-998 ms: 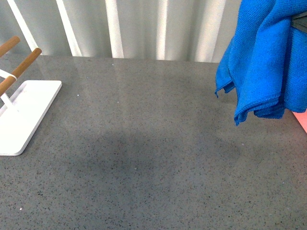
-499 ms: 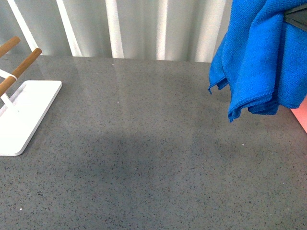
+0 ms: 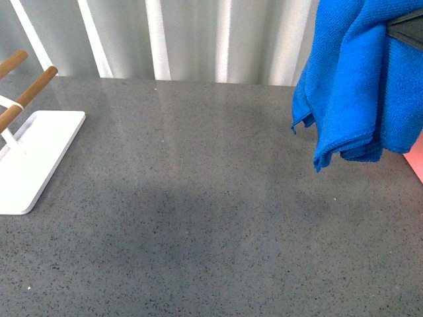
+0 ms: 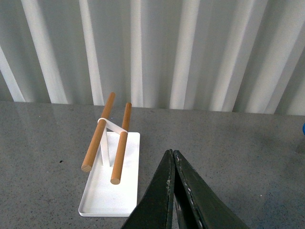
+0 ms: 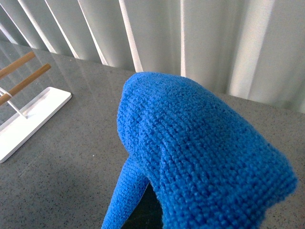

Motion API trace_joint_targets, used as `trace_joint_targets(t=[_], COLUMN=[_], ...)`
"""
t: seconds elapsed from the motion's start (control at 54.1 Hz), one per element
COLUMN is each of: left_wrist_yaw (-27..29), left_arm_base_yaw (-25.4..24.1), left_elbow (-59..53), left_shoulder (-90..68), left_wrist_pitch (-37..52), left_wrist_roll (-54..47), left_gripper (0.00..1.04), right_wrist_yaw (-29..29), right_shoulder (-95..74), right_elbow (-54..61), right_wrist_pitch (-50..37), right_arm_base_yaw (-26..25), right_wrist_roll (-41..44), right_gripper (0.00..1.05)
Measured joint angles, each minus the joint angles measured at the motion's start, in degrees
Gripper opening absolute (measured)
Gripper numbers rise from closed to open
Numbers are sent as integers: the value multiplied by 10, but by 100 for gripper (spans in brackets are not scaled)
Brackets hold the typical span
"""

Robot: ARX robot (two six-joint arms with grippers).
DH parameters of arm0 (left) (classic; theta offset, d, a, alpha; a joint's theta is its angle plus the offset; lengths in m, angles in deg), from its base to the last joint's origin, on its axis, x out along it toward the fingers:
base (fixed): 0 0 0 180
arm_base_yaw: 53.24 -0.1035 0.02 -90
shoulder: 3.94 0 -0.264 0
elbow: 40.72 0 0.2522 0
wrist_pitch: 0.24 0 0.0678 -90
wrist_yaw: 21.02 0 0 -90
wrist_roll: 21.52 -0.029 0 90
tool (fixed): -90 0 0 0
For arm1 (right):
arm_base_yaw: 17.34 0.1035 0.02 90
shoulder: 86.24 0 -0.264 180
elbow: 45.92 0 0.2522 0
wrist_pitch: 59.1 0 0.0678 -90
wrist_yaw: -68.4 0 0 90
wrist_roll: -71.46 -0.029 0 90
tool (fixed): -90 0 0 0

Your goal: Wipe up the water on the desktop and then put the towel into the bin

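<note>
Grey desktop [image 3: 198, 218] fills the front view, with no water plainly visible. At 2 o'clock a blue towel [image 3: 357, 86] hangs clear of it, pinched in the right claw [image 3: 404, 30]. A pink sliver of bin [image 3: 416, 162] shows at 3 o'clock, under the towel's hem. The left claw [image 4: 172, 155] is pressed together, empty. Risk: if let go too soon, the dangling folds could catch the bin's rim and slump onto the desktop.
</note>
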Motion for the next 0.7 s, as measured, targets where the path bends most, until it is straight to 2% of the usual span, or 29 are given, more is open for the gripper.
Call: trace_joint_targets(t=[0.092, 0.148, 0.277, 0.333, 0.407, 0.592, 0.647, 0.703], left_wrist_yaw=[0, 0, 0, 0, 0, 0, 0, 0], left_arm_base_yaw=[0, 0, 0, 0, 0, 0, 0, 0], left_elbow=[0, 0, 0, 0, 0, 0, 0, 0], left_shoulder=[0, 0, 0, 0, 0, 0, 0, 0], left_wrist_pitch=[0, -1, -1, -1, -1, -1, -1, -1], left_wrist_roll=[0, 0, 0, 0, 0, 0, 0, -1], left_gripper=[3, 6, 27, 40, 51, 92, 99, 98], right_wrist_yaw=[5, 33, 102, 141, 162, 207, 210, 211], right_shoulder=[-4, -14, -71, -119, -159, -289, -306, -321], right_elbow=[-2, -16, -68, -85, -91, -118, -118, -114], right_wrist_pitch=[2, 27, 118, 152, 163, 163, 159, 150], right_arm_base_yaw=[3, 7, 15, 23, 31, 90, 100, 108], right_wrist_roll=[0, 0, -6, -4, 3, 8, 4, 4], right_gripper=[3, 3, 3, 3, 3, 3, 3, 3])
